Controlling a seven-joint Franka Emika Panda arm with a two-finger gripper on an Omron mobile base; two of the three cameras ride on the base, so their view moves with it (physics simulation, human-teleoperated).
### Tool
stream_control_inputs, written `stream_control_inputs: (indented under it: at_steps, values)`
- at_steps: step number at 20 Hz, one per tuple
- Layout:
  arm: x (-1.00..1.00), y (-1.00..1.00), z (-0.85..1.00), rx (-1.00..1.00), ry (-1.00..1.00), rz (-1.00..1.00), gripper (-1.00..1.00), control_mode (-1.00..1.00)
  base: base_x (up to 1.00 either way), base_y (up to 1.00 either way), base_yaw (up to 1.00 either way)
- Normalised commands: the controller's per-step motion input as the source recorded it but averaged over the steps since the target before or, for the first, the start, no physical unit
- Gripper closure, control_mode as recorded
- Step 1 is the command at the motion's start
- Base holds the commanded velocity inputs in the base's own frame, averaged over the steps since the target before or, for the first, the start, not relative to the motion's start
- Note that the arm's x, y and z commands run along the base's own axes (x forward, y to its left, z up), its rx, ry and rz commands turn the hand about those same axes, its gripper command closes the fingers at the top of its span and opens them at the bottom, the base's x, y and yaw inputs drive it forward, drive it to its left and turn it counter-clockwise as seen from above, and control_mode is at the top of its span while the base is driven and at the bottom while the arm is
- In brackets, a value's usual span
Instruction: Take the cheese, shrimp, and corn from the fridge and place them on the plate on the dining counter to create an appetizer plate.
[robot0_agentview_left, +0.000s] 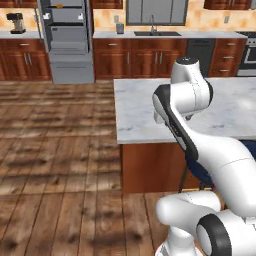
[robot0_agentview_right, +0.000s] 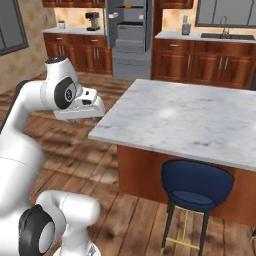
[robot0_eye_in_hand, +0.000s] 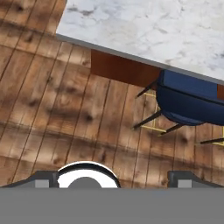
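Two-finger gripper (robot0_eye_in_hand: 112, 178) seen spread wide, nothing held, hung over wood plank floor (robot0_eye_in_hand: 52, 109) beside white-grey marble dining counter (robot0_agentview_right: 190, 117). Blue stool (robot0_agentview_right: 196, 186) tucked at counter edge. Tall grey fridge (robot0_agentview_right: 130, 35) located at far wall, door open.

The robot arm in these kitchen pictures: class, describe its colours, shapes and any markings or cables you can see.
The arm is glossy white, built of rounded tube-like segments joined by bulging elbows. Dark, near-black bands and discs mark the joints. Its hand is a blocky white piece. The gripper ends in two small dark grey finger tips. No cables can be seen, but a small white mark shows on the dark wrist disc.
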Motion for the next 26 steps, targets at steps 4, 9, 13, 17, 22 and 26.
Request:
stream_control_inputs:
  at_steps: [4,9,13,17,22,26]
  values:
    - [0.00,0.00,0.00,0.00,0.00,0.00,-1.00,1.00,0.07,1.00,0.00]
    - [0.00,0.00,0.00,0.00,0.00,0.00,-1.00,1.00,0.27,1.00,0.00]
    - [0.00,0.00,0.00,0.00,0.00,0.00,-1.00,1.00,0.56,1.00,-0.05]
    - [0.00,0.00,0.00,0.00,0.00,0.00,-1.00,1.00,0.84,1.00,-0.12]
    - [0.00,0.00,0.00,0.00,0.00,0.00,-1.00,1.00,0.99,1.00,-0.23]
    - [0.00,0.00,0.00,0.00,0.00,0.00,-1.00,1.00,1.00,0.90,-0.28]
